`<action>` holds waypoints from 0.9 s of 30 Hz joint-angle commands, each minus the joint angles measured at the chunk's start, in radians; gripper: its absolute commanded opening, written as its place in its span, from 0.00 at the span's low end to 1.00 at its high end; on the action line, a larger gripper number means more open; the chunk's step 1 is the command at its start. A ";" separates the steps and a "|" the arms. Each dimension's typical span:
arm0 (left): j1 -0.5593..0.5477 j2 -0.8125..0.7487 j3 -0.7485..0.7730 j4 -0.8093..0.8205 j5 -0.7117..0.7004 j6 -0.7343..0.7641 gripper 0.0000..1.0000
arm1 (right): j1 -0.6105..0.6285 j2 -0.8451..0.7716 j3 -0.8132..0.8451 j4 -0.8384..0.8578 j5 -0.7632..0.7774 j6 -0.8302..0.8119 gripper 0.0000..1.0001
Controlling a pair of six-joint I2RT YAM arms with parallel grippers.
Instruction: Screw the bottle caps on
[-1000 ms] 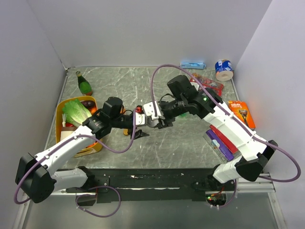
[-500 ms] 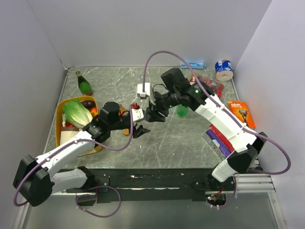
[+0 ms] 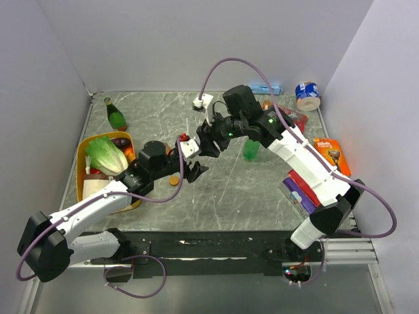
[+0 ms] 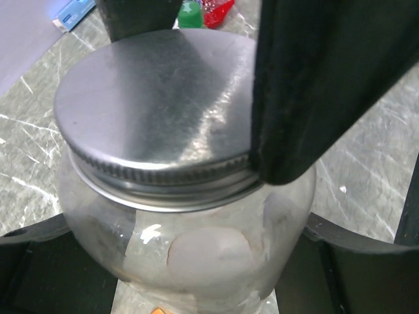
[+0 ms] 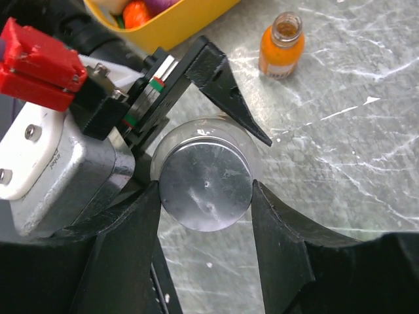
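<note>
A clear bottle (image 4: 196, 255) with a silver metal cap (image 4: 150, 111) is held up off the table, my left gripper (image 4: 196, 275) shut around its body. From above, my right gripper (image 5: 206, 190) is shut on that cap (image 5: 206, 185), one finger pressing each side. In the top view the two grippers meet mid-table, left gripper (image 3: 194, 170) below right gripper (image 3: 204, 149), and they hide the bottle. An orange bottle (image 5: 283, 46) stands uncapped just beside them. A green bottle (image 3: 250, 150) stands under my right forearm.
A yellow tray (image 3: 83, 157) with lettuce (image 3: 105, 154) sits at the left, a dark-green bottle with a green top (image 3: 116, 116) behind it. Red mesh packet (image 3: 288, 115), orange razor pack (image 3: 332, 154) and purple boxes (image 3: 301, 196) line the right side. A blue-white roll (image 3: 308, 95) stands in the back corner.
My right wrist has turned about the cap, its white camera block swinging from near the grippers up toward the back. The right arm shifted back-left, uncovering the green bottle. The left gripper moved a little toward the back and turned, too.
</note>
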 commanded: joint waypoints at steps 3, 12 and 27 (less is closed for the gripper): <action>-0.005 -0.007 0.036 0.146 -0.063 -0.099 0.10 | 0.020 0.022 -0.025 -0.004 -0.041 0.101 0.06; -0.008 -0.003 0.018 0.163 -0.158 -0.127 0.01 | -0.008 0.015 -0.024 -0.005 0.025 0.151 0.01; -0.008 0.015 0.033 0.149 -0.266 -0.230 0.02 | -0.012 0.016 -0.055 0.004 0.068 0.167 0.00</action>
